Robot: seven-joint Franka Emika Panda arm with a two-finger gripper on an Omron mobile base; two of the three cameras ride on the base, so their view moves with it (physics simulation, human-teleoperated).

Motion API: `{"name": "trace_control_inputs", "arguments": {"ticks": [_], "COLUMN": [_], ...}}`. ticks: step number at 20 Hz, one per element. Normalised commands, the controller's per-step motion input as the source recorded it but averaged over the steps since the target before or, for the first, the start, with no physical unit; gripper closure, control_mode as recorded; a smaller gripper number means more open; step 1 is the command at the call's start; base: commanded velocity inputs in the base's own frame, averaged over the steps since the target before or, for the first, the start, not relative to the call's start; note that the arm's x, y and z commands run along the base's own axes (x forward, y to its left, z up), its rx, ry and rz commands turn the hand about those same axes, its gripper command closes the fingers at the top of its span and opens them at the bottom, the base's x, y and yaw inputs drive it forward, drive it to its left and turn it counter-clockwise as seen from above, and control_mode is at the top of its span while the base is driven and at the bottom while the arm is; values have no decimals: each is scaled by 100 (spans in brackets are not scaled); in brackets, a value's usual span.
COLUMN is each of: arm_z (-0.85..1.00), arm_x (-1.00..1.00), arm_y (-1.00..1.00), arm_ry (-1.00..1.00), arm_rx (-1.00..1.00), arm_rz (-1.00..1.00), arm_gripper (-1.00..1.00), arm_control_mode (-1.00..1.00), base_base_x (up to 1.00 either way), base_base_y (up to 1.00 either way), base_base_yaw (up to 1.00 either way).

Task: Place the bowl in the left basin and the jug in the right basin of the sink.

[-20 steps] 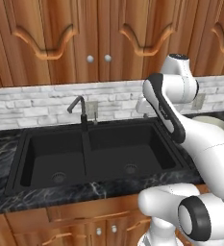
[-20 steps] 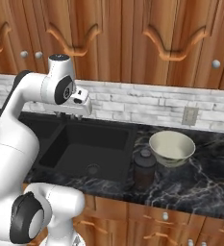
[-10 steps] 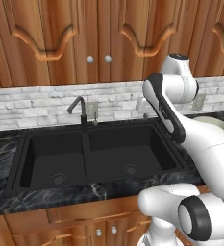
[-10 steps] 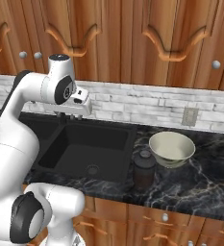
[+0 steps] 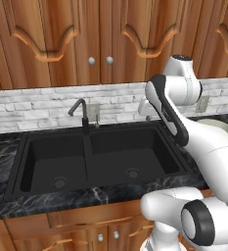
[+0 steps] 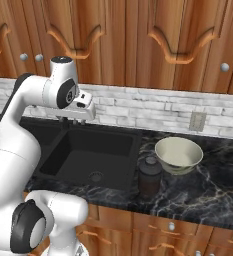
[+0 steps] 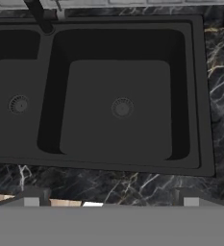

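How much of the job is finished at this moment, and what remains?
Nothing is done yet. The bowl and the jug both stand on the counter right of the sink. The left basin and the right basin hold nothing. The gripper hangs above the sink, carrying nothing. Both placements remain.

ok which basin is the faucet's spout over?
The left basin, the narrower one. The faucet rises behind the divider and curves left over it, away from the right basin.
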Motion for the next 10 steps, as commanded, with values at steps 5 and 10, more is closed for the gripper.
{"name": "trace_control_inputs", "arguments": {"ticks": [5,10], "arm_z": [0,0], "arm_x": [0,-15], "arm_y": [0,-2], "arm_ry": [0,0], "arm_rx": [0,0], "arm_rz": [0,0], "arm_gripper": [-100,-100], "arm_control_mode": [-100,-100], "base_base_x": [0,0], "base_base_y": [0,0], "base_base_yaw": [0,0]}}
